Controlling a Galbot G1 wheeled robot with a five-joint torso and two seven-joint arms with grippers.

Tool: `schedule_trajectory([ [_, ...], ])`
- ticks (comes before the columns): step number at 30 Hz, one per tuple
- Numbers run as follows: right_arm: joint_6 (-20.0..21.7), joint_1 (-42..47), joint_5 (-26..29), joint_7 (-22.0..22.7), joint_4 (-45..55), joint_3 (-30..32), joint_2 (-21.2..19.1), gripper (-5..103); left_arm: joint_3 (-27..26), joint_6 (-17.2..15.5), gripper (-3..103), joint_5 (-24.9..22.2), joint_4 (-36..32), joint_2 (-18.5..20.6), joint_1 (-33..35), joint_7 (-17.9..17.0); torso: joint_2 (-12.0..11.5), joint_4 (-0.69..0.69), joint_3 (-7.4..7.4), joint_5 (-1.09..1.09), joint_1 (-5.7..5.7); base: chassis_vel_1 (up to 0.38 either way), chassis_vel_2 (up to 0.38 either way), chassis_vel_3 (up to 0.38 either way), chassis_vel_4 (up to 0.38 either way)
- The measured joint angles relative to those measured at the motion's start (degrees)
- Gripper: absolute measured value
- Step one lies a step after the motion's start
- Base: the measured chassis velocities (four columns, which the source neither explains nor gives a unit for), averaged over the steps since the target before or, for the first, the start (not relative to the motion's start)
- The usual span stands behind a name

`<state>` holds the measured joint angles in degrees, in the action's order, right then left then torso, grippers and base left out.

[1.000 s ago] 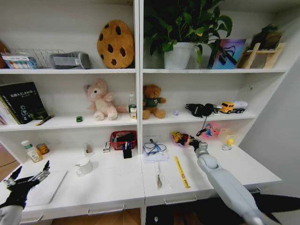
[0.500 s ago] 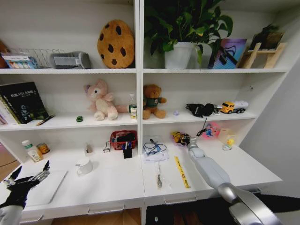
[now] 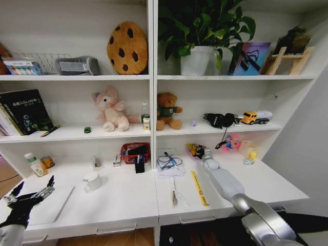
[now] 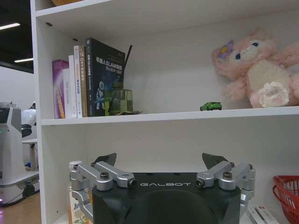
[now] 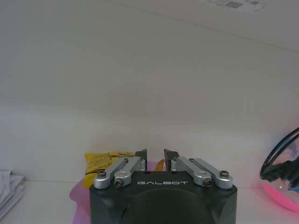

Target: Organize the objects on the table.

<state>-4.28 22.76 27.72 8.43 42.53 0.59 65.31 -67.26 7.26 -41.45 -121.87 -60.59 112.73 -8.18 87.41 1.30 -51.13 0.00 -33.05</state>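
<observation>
The right arm has pushed further in over the last second, its right gripper (image 3: 201, 151) now reaching the yellow snack packet (image 3: 193, 149) at the back of the table (image 3: 128, 200), under the lowest shelf. In the right wrist view the fingertips (image 5: 141, 154) stand nearly together with a narrow gap, the packet's yellow showing just behind them; whether they pinch it cannot be told. The low, level reach appears chosen to clear the shelf above.

The left gripper (image 3: 28, 193) has not moved, hovering with fingers spread wide over the silver laptop (image 3: 48, 205) at the table's left end, apparently waiting its turn.

The tiny green toy car (image 4: 210, 106) sits on the middle shelf beside the pink plush toy (image 4: 254, 74), well above the table. A pen (image 3: 49, 131) lies on that shelf near the books (image 3: 23, 110). A white mug (image 3: 93, 181) and a yellow ruler (image 3: 198, 187) lie on the table.
</observation>
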Motion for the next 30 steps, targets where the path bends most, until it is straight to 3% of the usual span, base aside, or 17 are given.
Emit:
schedule_trajectory([
  [2, 0.2, 1.5, 0.1, 0.5, 2.4, 0.4, -0.9, 30, 0.0, 0.0, 100, 0.0, 0.0, 0.0, 0.0, 0.0, 0.0, 0.00, 0.00, 0.01, 0.00, 0.000, 0.000, 0.000, 0.000],
  [3, 0.2, 1.5, 0.1, 0.5, 2.4, 0.4, -0.9, 30, 0.0, 0.0, 100, 0.0, 0.0, 0.0, 0.0, 0.0, 0.0, 0.00, 0.00, 0.01, 0.00, 0.000, 0.000, 0.000, 0.000],
  [6, 1.3, 6.2, 0.2, 2.2, 10.4, 2.7, -3.9, 47, 0.0, 0.0, 100, 0.0, 0.0, 0.0, 0.0, 0.0, 0.0, 0.00, 0.00, 0.01, 0.00, 0.000, 0.000, 0.000, 0.000],
  [7, 1.3, 6.2, 0.2, 2.2, 10.4, 2.7, -3.9, 47, 0.0, 0.0, 100, 0.0, 0.0, 0.0, 0.0, 0.0, 0.0, 0.00, 0.00, 0.01, 0.00, 0.000, 0.000, 0.000, 0.000],
  [10, 3.1, 12.7, 1.0, 3.8, 22.2, 6.3, -8.0, 63, 0.0, 0.0, 100, 0.0, 0.0, 0.0, 0.0, 0.0, 0.0, 0.00, 0.00, -0.01, 0.00, 0.000, 0.000, 0.000, 0.000],
  [11, 3.1, 12.7, 1.0, 3.8, 22.2, 6.3, -8.0, 63, 0.0, 0.0, 100, 0.0, 0.0, 0.0, 0.0, 0.0, 0.0, 0.00, 0.00, -0.01, 0.00, 0.000, 0.000, 0.000, 0.000],
  [12, 3.6, 15.2, 1.2, 4.0, 25.8, 7.4, -9.2, 69, 0.0, 0.0, 100, 0.0, 0.0, 0.0, 0.0, 0.0, 0.0, 0.00, 0.00, -0.01, 0.00, 0.000, 0.000, 0.000, 0.000],
  [14, 4.0, 18.2, 1.3, 4.1, 29.5, 8.7, -10.2, 69, 0.0, 0.0, 100, 0.0, 0.0, 0.0, 0.0, 0.0, 0.0, -0.02, 0.00, 0.00, 0.00, 0.000, 0.000, 0.000, 0.000],
  [16, 4.5, 26.3, 1.4, 4.0, 36.4, 12.6, -12.0, 85, 0.0, 0.0, 100, 0.0, 0.0, 0.0, 0.0, 0.0, 0.0, 0.01, 0.00, 0.03, 0.01, 0.000, 0.000, 0.000, 0.000],
  [18, 4.5, 29.7, 1.3, 4.0, 38.9, 14.7, -12.6, 85, 0.0, 0.0, 100, 0.0, 0.0, 0.0, 0.0, 0.0, 0.0, 0.01, 0.01, 0.04, 0.00, 0.000, 0.000, 0.000, 0.000],
  [19, 4.5, 33.7, 1.0, 4.0, 41.8, 17.2, -13.1, 95, 0.0, 0.0, 100, 0.0, 0.0, 0.0, 0.0, 0.0, 0.0, 0.02, 0.01, 0.00, 0.01, 0.000, 0.000, 0.000, 0.000],
  [30, 2.4, 55.6, 0.2, 4.1, 62.8, 31.1, -13.8, 100, 0.0, 0.0, 100, 0.0, 0.0, 0.0, 0.0, 0.0, 0.0, 0.00, 0.01, 0.00, 0.01, 0.000, 0.000, 0.000, 0.000],
])
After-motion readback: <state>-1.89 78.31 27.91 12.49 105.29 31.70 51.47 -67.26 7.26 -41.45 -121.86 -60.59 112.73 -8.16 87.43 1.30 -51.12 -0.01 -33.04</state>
